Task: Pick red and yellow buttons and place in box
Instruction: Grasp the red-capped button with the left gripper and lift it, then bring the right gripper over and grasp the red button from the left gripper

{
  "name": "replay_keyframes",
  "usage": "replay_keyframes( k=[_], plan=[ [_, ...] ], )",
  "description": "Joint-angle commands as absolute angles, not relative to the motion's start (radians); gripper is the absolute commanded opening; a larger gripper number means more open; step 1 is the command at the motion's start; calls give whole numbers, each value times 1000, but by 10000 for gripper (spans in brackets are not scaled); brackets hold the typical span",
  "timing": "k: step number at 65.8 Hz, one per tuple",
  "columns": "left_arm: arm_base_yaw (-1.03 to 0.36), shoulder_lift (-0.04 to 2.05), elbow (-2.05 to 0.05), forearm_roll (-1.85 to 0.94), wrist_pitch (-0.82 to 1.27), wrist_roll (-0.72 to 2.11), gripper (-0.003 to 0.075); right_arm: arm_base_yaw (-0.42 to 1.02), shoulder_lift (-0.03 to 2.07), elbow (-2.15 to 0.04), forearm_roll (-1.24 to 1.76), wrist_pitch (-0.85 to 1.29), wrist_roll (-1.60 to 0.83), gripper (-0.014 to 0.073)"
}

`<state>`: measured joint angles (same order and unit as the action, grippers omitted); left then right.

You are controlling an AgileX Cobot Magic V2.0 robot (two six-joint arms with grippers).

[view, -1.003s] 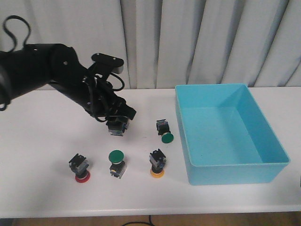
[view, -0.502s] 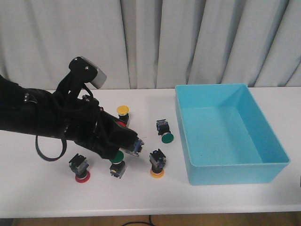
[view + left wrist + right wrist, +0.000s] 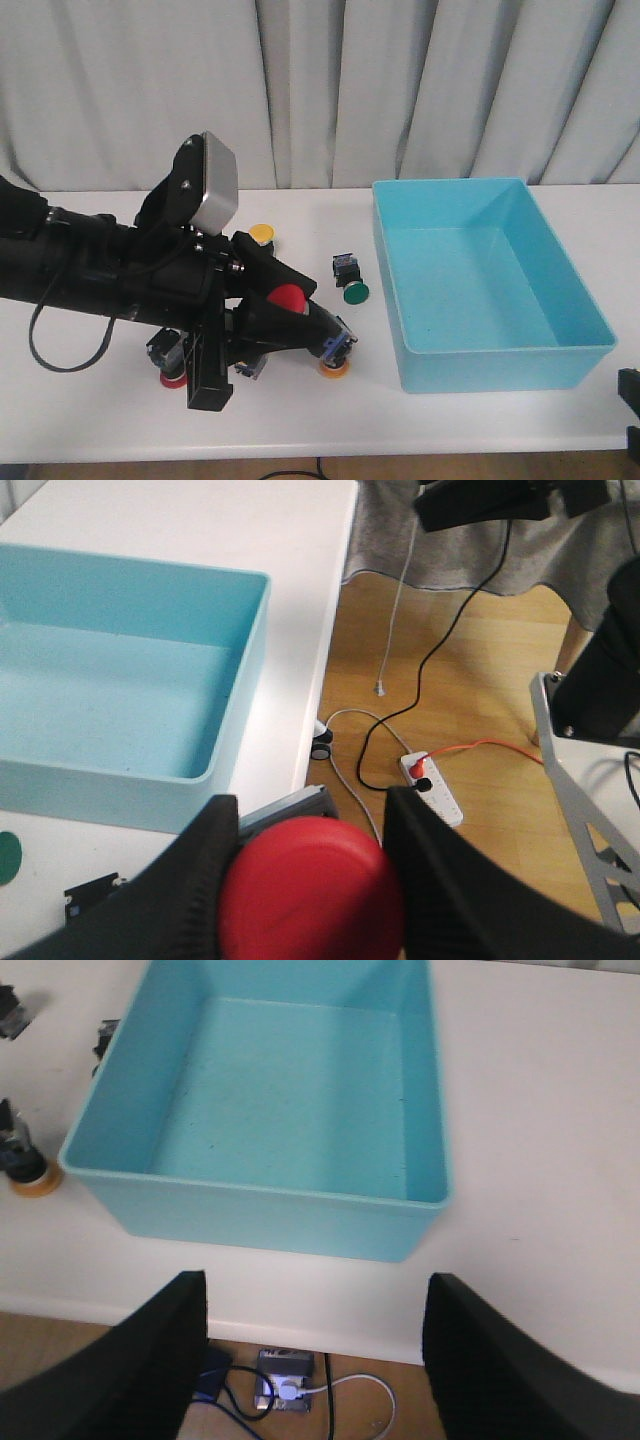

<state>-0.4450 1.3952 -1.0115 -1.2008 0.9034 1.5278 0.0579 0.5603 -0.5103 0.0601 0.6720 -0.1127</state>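
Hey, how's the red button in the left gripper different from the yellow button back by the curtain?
The red button is held off the table between the left gripper's fingers; the yellow button stands on the table. The red one's cap faces back toward the left wrist; the yellow one's cap faces up. Caps differ in colour, red versus yellow. Both have round mushroom caps.

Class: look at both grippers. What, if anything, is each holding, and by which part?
The left gripper holds a red button, fingers either side of its cap. The right gripper holds nothing.
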Motion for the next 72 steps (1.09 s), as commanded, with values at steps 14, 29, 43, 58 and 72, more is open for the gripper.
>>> replay_keyframes(
  k=[14,29,43,58,72],
  plan=[
    [-450,1360,-1038,-1272,929,1607,182,53,813,-652,681,724,-976,536],
    [-450,1360,-1038,-1265,945,1758,182,53,1031,-740,1025,893,-1487,545],
    [-450,1360,-1038,-1265,955,1817,182,90,1192,-866,1070,975,-1607,541],
    [-450,1360,-1038,-1265,955,1817,182,275,1317,-988,997,953,-1673,526],
    [-450,1360,-1038,-1265,960,1816,182,405,1430,-1104,974,956,-1674,526]
  ],
)
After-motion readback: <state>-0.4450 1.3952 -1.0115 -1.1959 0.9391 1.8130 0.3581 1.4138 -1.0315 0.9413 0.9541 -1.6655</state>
